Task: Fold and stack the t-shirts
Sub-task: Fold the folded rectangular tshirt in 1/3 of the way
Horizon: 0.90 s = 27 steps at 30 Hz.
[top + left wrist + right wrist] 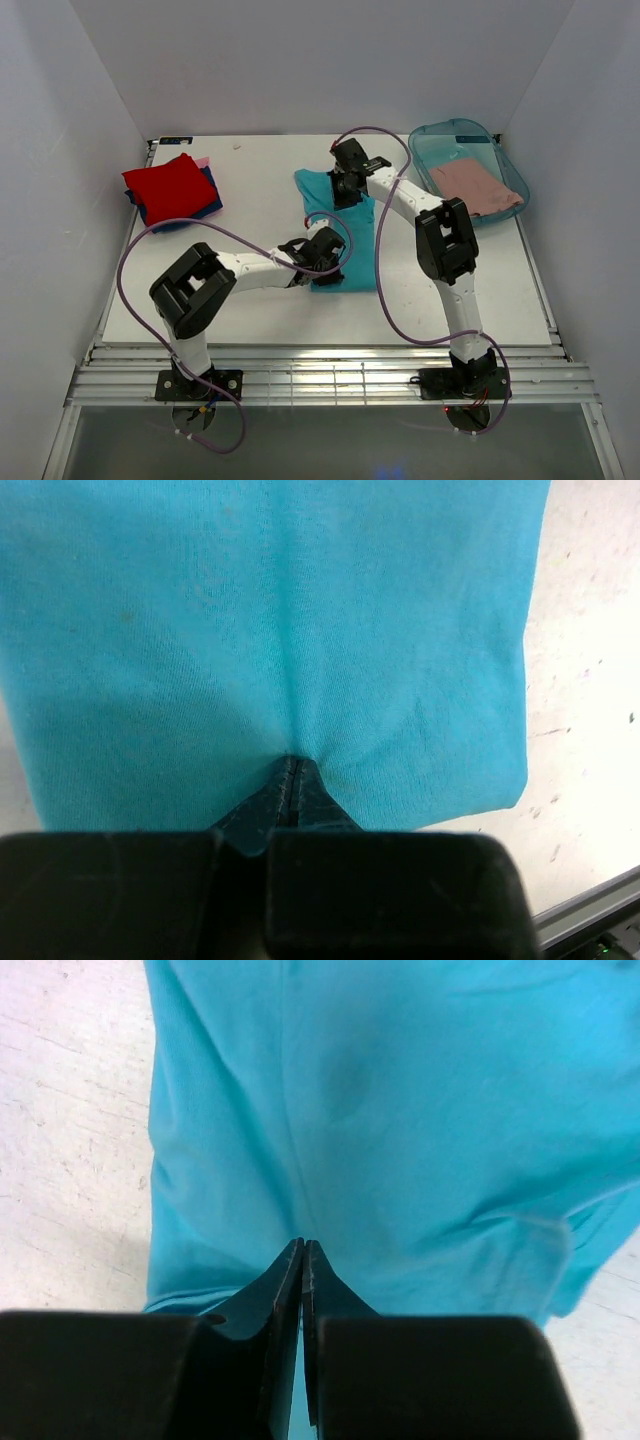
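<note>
Left tool pinches the teal t-shirt tight at its near-edge end, right tool at its far-edge end; lifting both evenly should keep the fold square.

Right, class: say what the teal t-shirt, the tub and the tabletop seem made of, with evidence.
Teal t-shirt: soft matt knit cloth; fine weave, creases.
Tub: likely translucent teal plastic; tinted see-through wall, glossy rim.
Tabletop: hard matt white board, scuffed and speckled; material unclear.

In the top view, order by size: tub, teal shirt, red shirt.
Tub and teal shirt look about alike; the shirt is partly covered.
Red shirt is smallest.
</note>
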### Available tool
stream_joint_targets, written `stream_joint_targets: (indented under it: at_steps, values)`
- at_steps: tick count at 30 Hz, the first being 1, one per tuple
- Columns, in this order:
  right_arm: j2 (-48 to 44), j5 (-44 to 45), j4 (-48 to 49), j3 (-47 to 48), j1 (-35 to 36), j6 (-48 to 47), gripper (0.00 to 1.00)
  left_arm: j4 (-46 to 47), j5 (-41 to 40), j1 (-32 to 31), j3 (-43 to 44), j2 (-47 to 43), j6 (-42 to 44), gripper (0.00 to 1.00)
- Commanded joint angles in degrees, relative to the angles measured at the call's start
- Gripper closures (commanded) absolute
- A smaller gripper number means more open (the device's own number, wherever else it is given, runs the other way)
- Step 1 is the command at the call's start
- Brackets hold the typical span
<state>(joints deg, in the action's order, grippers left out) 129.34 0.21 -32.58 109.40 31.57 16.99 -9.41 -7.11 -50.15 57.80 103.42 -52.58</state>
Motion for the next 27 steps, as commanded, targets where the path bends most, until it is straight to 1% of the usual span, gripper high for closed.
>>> stream_joint_targets:
  at_steps: [1,3,5,6,8,9,11,12,13,14,15,16,17,18,19,21,23,24,25,27]
  values:
    - [-3.03,3.92,-2.23,2.84,-0.20,-2.31,0.92,-10.89,-1.49,-2.14,-2.78,-0.75,1.51,1.00]
    - [-8.55,4.89,-2.66,-0.49,-0.11,-2.32,0.92,-12.56,-2.99,-3.37,-1.47,-2.59,2.39,1.00]
    - [-13.56,6.64,-2.76,-4.53,0.33,-1.97,0.92,-14.48,-5.53,-4.34,-0.68,-6.28,3.00,1.00]
    - [-19.33,7.78,-2.67,-10.03,0.51,-1.53,0.92,-15.19,-6.32,-4.95,-0.32,-7.51,3.18,1.00]
    - [-25.33,8.05,-1.53,-16.47,1.38,0.40,0.88,-17.38,-8.43,-6.53,0.64,-11.47,3.27,1.00]
    - [-31.45,8.32,-1.09,-23.47,1.82,1.28,0.81,-18.09,-9.23,-7.23,0.82,-12.79,3.01,1.00]
    - [-37.37,8.67,0.41,-30.53,3.83,3.83,0.69,-20.46,-11.07,-9.08,1.61,-17.08,1.52,1.00]
    - [-42.63,8.84,0.76,-33.87,4.54,4.71,0.54,-21.17,-11.51,-10.39,1.79,-18.50,0.99,0.98]
    - [-44.68,8.58,0.94,-39.56,5.16,5.59,0.48,-21.96,-11.95,-10.93,1.79,-19.91,0.29,0.89]
    - [-46.79,8.49,-0.02,-42.06,6.21,7.94,0.44,-23.01,-12.39,-11.46,1.53,-22.88,-1.20,0.79]
    - [-50.29,7.54,-0.29,-44.43,6.92,9.01,0.38,-23.37,-12.48,-11.90,0.92,-24.39,-2.08,0.66]
    - [-51.80,7.09,-0.38,-49.33,7.45,10.15,0.37,-23.63,-12.49,-11.90,-0.05,-25.79,-3.05,0.42]
    - [-53.30,6.91,0.14,-51.90,8.67,12.60,0.35,-24.42,-12.83,-11.81,-2.67,-27.11,-5.49,0.33]
    - [-56.10,5.87,1.10,-54.62,9.20,13.67,0.35,-24.60,-13.79,-11.73,-4.17,-29.22,-6.21,0.27]
    - [-57.26,5.07,2.33,-59.70,9.47,14.64,0.35,-24.69,-13.72,-11.46,-5.75,-30.02,-6.83,0.20]
    - [-60.41,2.88,6.28,-64.12,10.09,17.80,0.35,-24.17,-10.92,-9.72,-10.15,-31.69,-8.76,0.18]
    - [-61.92,1.99,8.92,-69.03,10.26,19.39,0.35,-19.00,-8.89,-9.00,-13.83,-33.62,-9.03,0.16]
    - [-62.71,1.73,10.76,-70.11,10.35,20.26,0.35,-16.54,-7.84,-8.13,-18.03,-36.24,-8.69,0.17]
    - [-62.98,1.81,11.56,-70.90,10.44,20.45,0.35,-11.82,-6.26,-7.69,-19.99,-37.49,-8.51,0.16]
    - [-63.51,1.99,12.45,-72.05,10.53,20.62,0.36,-8.88,-5.46,-6.46,-22.63,-39.34,-7.81,0.16]
